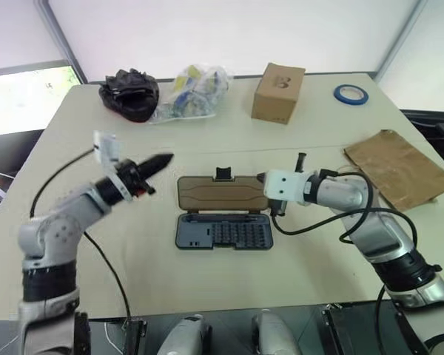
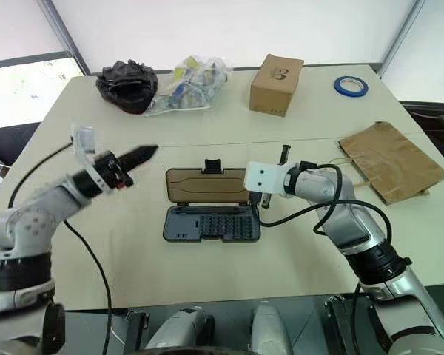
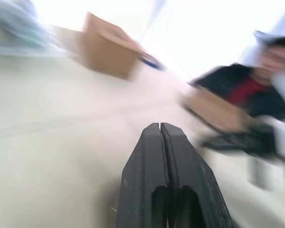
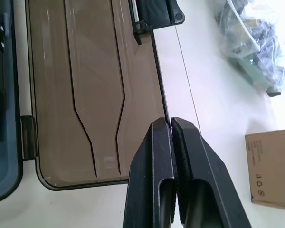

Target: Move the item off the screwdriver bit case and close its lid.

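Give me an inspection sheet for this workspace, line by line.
Surface: beige table, a seam across its middle.
Job's things: screwdriver bit case lies open, lid flat behind it; kraft paper bag lies off the case, at the table's right edge.
Clutter: cardboard box, blue tape roll, black bundle, clear plastic bag along the far edge.
Grippers: left pincer shut, raised, empty; right pincer shut, tips at the lid's edge.
Cables: black cables run along both arms.
Surroundings: person in a dark jacket beyond the table.
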`<state>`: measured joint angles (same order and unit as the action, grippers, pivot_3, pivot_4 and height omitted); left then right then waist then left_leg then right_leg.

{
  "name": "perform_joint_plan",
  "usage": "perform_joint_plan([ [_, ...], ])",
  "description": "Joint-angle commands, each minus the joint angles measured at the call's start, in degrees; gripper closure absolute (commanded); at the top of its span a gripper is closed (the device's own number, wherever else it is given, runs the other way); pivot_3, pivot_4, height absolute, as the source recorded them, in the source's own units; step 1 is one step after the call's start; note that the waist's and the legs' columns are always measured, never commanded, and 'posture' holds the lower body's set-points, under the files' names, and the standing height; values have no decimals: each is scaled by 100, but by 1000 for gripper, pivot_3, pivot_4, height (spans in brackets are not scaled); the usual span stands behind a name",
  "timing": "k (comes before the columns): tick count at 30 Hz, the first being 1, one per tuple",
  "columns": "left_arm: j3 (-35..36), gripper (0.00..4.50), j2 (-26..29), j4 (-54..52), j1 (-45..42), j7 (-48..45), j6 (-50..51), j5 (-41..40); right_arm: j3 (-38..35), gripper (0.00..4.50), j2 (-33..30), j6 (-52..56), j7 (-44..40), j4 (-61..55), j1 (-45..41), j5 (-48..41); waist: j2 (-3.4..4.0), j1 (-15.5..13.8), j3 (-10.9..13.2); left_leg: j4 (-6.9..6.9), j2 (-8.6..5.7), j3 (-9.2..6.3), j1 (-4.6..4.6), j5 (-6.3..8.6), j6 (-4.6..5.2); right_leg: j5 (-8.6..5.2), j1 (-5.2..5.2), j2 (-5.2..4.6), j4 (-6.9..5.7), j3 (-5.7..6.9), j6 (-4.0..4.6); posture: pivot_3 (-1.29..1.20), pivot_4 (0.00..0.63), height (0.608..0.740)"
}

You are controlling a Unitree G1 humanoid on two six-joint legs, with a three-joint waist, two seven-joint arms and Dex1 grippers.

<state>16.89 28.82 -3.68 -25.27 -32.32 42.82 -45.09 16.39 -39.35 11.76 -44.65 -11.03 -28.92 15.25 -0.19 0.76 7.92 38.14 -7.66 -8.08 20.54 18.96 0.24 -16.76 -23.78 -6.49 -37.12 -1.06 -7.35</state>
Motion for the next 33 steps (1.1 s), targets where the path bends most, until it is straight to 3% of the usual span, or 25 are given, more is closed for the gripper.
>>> perform_joint_plan([
  [1,-591,4500,100,400,0,-18,-790,1052,-134,4483,46,7,64,-121,-30,19,0,-1,0,-3,0,1,-1,0,0,0,-2,-1,-1,0,0,0,150,740],
  [5,-1668,4500,263,989,2,-496,-1640,2245,-118,4483,114,233,83,-230,-17,62,-1,-11,0,-2,-1,0,6,0,0,0,-9,-1,-2,3,0,0,150,740],
  [12,-2043,4500,-80,2183,-496,-1769,-2241,2357,-94,4483,164,316,137,-251,-9,122,-2,-3,-1,10,-1,1,37,0,0,0,-37,-1,-10,8,0,0,150,740],
  [13,-2023,4500,-122,2358,-592,-1889,-2302,2351,-95,4029,187,334,144,-261,-17,121,-3,0,-1,15,-1,0,52,0,0,0,-53,-1,-14,8,-1,0,150,740],
  [15,-1994,4500,-185,2661,-746,-2090,-2409,2364,-109,3663,213,402,125,-318,-20,101,-2,-1,-1,29,-1,0,81,-1,0,1,-78,-1,-21,11,-1,0,150,740],
  [20,-1909,4500,-311,3194,-1001,-2520,-2525,2352,-350,1177,189,600,-7,-863,57,-98,-2,-13,-1,81,-9,-10,102,0,1,1,-80,-5,-30,19,-2,0,150,740],
  [22,-1862,4500,-365,3326,-1082,-2645,-2489,2303,-726,169,259,1077,-325,-1474,119,-827,-2,-15,-1,81,-12,-15,107,0,1,1,-80,-5,-33,19,-2,0,150,740],
  [23,-1811,4500,-402,3384,-1138,-2745,-2429,2224,-1150,77,346,1791,-616,-1919,26,-1686,-1,-17,0,81,-12,-15,108,0,1,1,-80,-5,-33,19,-2,0,150,740],
  [25,-1703,4500,-456,3509,-1263,-2878,-2328,2124,-2094,77,584,3632,-810,-2420,-524,-3227,-3,-6,2,85,-13,-22,120,1,2,1,-81,-7,-33,19,-2,0,150,740],
  [27,-1584,4500,-497,3630,-1440,-3016,-2160,2024,-3366,77,765,5640,-750,-2192,-1623,-4557,2,-2,7,98,-13,-27,131,1,2,2,-83,-6,-34,21,-2,0,150,740],
  [29,-1506,4500,-525,3674,-1587,-3185,-1959,1905,-4407,77,851,6994,-706,-1902,-2435,-5396,-1,-36,5,108,-14,-33,139,0,3,7,-84,-7,-38,24,-2,0,150,740],
  [33,-1654,4500,-425,3260,-1791,-3918,-1096,1562,-4770,77,836,7189,-49,-1833,-2505,-5448,-23,-25,-8,89,-25,-95,139,1,3,8,-77,-5,-39,34,-2,0,150,740],
])
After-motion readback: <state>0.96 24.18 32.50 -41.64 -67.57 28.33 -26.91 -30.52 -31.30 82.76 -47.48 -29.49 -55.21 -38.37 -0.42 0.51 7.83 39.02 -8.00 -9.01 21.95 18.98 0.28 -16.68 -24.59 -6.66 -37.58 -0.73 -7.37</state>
